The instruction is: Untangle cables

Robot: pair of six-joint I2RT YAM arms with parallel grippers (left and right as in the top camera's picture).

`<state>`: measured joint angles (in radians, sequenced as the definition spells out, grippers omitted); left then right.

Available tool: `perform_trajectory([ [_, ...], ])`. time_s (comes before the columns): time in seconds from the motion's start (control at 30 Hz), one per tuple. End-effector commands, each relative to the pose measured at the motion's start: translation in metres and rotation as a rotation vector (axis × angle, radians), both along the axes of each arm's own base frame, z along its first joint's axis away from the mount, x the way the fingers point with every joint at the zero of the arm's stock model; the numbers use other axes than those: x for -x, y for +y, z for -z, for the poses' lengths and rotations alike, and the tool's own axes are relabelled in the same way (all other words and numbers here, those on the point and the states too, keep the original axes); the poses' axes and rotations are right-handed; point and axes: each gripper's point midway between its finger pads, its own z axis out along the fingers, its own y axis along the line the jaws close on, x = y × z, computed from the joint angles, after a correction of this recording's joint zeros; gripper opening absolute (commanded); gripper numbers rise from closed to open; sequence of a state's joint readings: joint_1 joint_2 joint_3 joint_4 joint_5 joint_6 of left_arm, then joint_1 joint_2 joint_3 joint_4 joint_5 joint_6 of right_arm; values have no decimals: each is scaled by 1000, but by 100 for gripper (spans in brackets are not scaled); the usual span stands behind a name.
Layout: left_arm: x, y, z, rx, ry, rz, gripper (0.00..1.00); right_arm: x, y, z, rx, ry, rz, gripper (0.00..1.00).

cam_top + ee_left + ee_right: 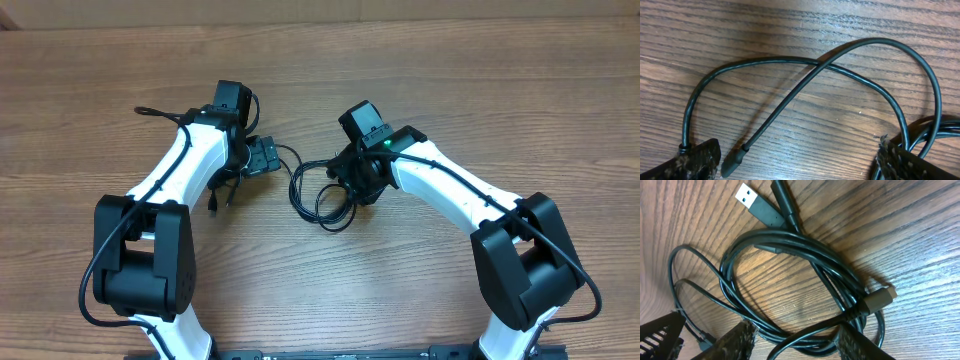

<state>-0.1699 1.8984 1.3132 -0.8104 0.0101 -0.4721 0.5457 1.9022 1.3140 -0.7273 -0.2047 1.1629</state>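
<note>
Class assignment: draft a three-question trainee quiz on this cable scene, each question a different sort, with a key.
1. True or false: the USB plug has a bare metal tip.
2. The coiled cables pass between the jaws of: A) the left gripper, B) the right gripper, C) neither.
3. Fill in: the left gripper's jaws stand wide ____.
Key: 1 true; 2 B; 3 open.

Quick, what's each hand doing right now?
Left hand: open, holding nothing.
Right hand: open, straddling the coiled cable, not gripping.
</note>
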Motion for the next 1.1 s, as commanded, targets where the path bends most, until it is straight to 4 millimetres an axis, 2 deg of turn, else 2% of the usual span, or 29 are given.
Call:
perform_trajectory([
  [0.0, 1, 4, 0, -17, -5, -7, 100, 2, -3, 13, 33, 25, 16, 54],
  [0.17, 1, 4, 0, -16, -5, -7, 100, 8, -5, 21, 43, 50, 14, 56],
  [0.2, 1, 4, 0, -16, -5, -7, 100, 9, -4, 20, 34, 56, 10, 61],
  [0.33, 1, 4, 0, -17, -5, -7, 100, 15, 8, 16, -36, 92, -12, 63],
  [0.53, 1, 4, 0, -16, -5, -7, 100, 22, 22, 11, -107, 122, -41, 55],
  [0.77, 1, 4, 0, -16, -5, -7, 100, 24, 30, 10, -116, 108, -62, 56],
  [0.8, 1, 4, 0, -16, -5, -7, 100, 24, 32, 9, -124, 106, -66, 57],
  [0.93, 1, 4, 0, -16, -5, -7, 100, 26, 43, 3, -185, 115, -88, 72],
  [1.07, 1, 4, 0, -16, -5, -7, 100, 25, 43, 3, -187, 110, -88, 79],
])
